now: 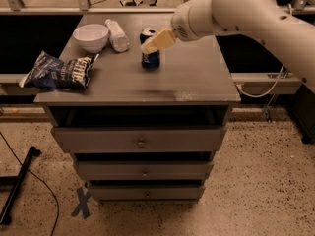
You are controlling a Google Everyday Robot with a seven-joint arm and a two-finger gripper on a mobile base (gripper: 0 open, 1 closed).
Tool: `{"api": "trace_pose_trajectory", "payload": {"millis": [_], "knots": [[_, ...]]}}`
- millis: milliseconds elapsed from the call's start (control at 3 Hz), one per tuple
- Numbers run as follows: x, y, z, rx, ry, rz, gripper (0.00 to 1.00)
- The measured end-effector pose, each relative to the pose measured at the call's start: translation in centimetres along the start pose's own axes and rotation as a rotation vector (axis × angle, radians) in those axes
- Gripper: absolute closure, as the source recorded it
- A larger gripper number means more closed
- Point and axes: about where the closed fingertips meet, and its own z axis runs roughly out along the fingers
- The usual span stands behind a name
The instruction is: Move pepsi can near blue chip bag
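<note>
The pepsi can (150, 59), dark blue with a silver top, stands upright near the middle back of the grey cabinet top (197, 82). The blue chip bag (59, 72), crinkled with white lettering, lies at the cabinet's left edge. My gripper (155, 42) with its pale yellow fingers reaches in from the right on a white arm and sits right at the can's top, partly covering it. The can and the bag are well apart.
A white bowl (91, 36) and a white plastic bottle (117, 34) lying on its side are at the back left of the cabinet top. Below are several drawers (141, 142). A black stand base (17, 186) and cable lie on the floor at left.
</note>
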Motion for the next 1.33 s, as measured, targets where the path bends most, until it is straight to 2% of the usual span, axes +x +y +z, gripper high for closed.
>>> {"api": "trace_pose_trajectory", "payload": {"millis": [333, 667, 1000, 1333], "knots": [[0.7, 1.8, 4.7, -0.06, -0.004, 0.069, 0.0], [1.4, 2.7, 6.8, -0.09, 0.005, 0.097, 0.0], [1.6, 2.4, 7.7, -0.095, -0.015, 0.129, 0.16], [1.2, 1.6, 7.7, -0.099, -0.056, 0.141, 0.39]]}}
